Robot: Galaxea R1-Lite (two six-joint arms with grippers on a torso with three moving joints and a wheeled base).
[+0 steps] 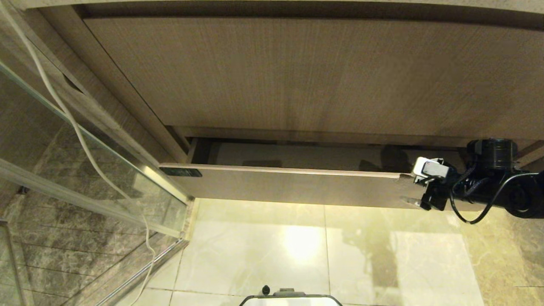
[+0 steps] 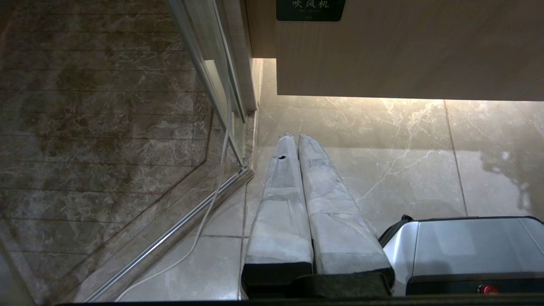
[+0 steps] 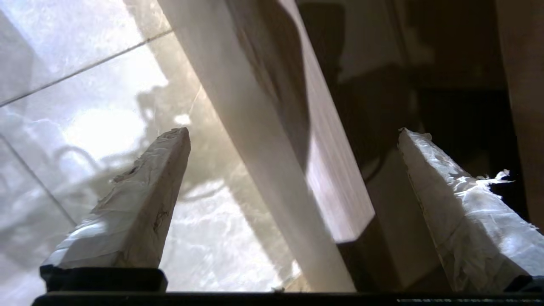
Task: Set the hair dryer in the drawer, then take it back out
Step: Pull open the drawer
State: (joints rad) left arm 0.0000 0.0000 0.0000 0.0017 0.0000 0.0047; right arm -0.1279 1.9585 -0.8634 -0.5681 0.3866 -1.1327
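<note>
My right jaws (image 1: pixel 414 189) stand spread wide at the right end of the drawer (image 1: pixel 280 185), grasping nothing: in the right wrist view one taped finger (image 3: pixel 140 204) hangs on the near side, over the floor, and the other finger (image 3: pixel 459 212) on the far side, over the drawer's dark inside, with the top edge of the drawer front (image 3: pixel 293 170) running between them, and I cannot tell whether either finger touches the wood. The drawer is pulled out only a little way from under the tall wood panel (image 1: pixel 314 72), its short front bearing a small dark label (image 1: pixel 180 171) at the left end, and a strip of pale interior (image 1: pixel 297 155) shows behind the front. The hair dryer is in none of my views; the part of the drawer I can see is shadowed at the right and I cannot tell what lies there. My left jaws (image 2: pixel 299 138) are clenched together, the two wrapped fingers (image 2: pixel 280 204) pressed side by side and holding nothing, hanging low over the pale marble floor (image 2: pixel 403 161) near the drawer's left end, beside my base (image 2: pixel 467 250). To the left stands a glass partition (image 1: pixel 85 170), with a long thin white cable (image 1: pixel 76 127) trailing down along it to the floor.
</note>
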